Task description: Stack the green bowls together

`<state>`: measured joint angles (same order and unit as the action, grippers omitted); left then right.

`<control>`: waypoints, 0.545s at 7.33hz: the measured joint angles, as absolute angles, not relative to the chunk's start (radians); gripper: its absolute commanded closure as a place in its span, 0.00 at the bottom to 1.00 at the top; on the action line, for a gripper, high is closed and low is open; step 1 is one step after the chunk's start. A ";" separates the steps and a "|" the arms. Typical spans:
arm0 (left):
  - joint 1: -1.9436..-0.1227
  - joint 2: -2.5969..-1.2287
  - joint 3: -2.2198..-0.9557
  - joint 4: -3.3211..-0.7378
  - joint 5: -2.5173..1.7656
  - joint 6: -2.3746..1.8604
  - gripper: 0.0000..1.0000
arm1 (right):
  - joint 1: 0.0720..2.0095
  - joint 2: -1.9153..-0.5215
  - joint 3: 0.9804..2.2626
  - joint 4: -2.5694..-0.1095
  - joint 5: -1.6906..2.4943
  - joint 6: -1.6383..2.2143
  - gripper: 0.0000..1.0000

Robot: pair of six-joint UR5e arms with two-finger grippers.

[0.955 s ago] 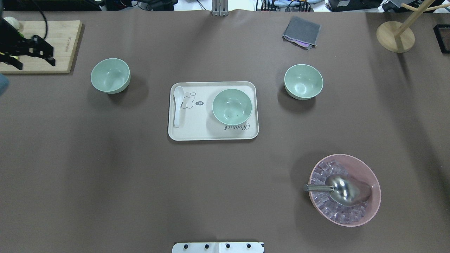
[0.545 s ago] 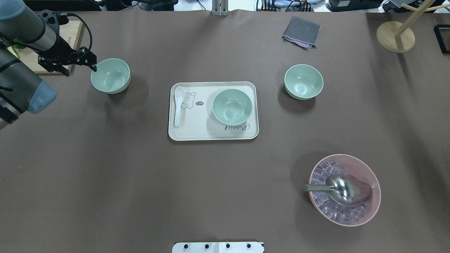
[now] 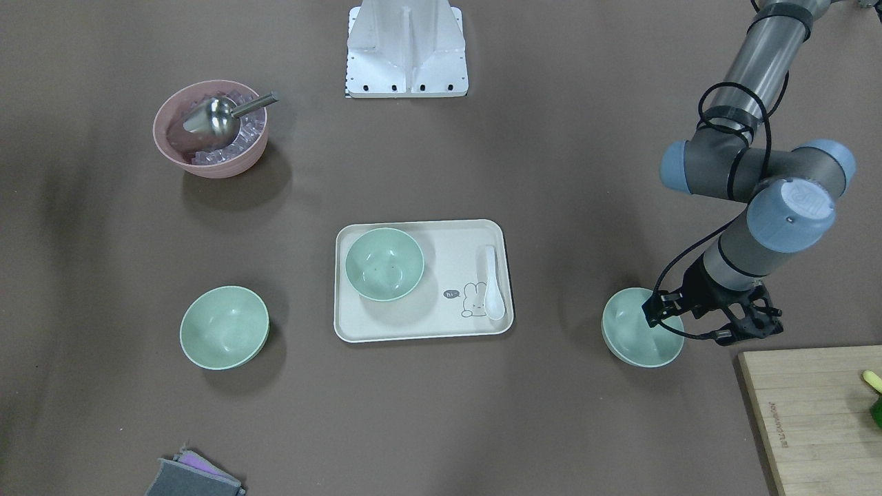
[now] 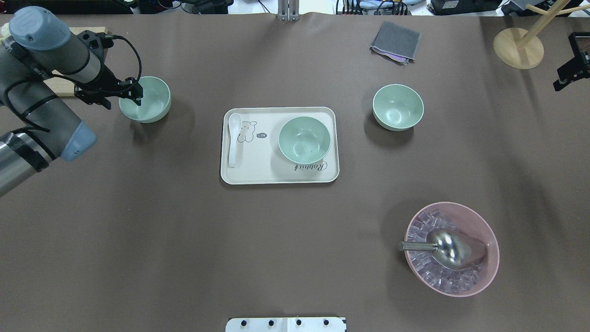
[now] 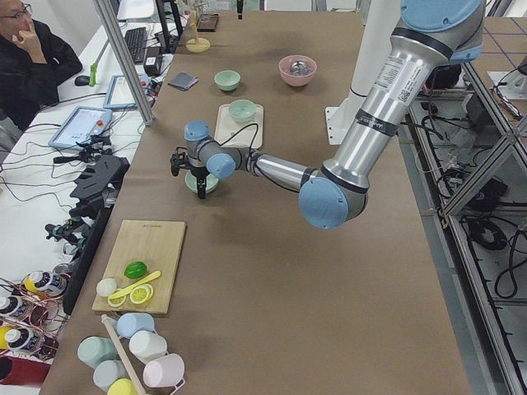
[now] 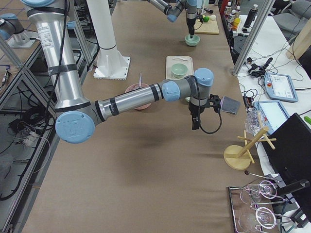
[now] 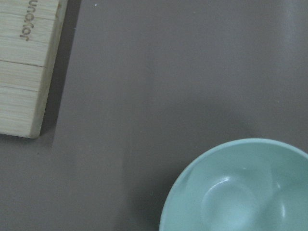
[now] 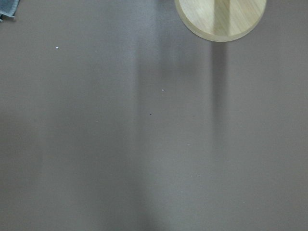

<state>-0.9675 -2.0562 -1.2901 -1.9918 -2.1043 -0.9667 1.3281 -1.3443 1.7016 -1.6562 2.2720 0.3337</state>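
Tabletop [image 4: 295, 240]: brown; 3 green bowls [image 4: 398, 107], well apart.
Middle bowl [image 4: 304, 139]: on tray [image 4: 258, 174].
Left hand [image 4: 122, 98]: wide, straddling left bowl [image 4: 154, 102] rim.
Right hand [image 4: 571, 70]: open, cannot tell.

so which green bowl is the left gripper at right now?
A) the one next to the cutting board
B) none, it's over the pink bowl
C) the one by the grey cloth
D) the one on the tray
A: the left gripper is at the rim of the bowl next to the cutting board; the second bowl, on the tray, and the third bowl, by the cloth, have no gripper at them.
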 measured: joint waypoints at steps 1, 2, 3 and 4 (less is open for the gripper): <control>-0.960 -2.061 -1.282 -1.992 -2.099 -0.967 1.00 | 1.313 -1.326 1.694 -1.656 2.272 0.361 0.00; -0.958 -2.064 -1.280 -1.993 -2.098 -0.965 1.00 | 1.301 -1.313 1.691 -1.656 2.272 0.383 0.00; -0.964 -2.064 -1.283 -1.993 -2.103 -0.962 1.00 | 1.289 -1.300 1.689 -1.656 2.273 0.404 0.00; -0.993 -2.065 -1.287 -1.989 -2.137 -0.959 1.00 | 1.275 -1.284 1.688 -1.656 2.274 0.433 0.00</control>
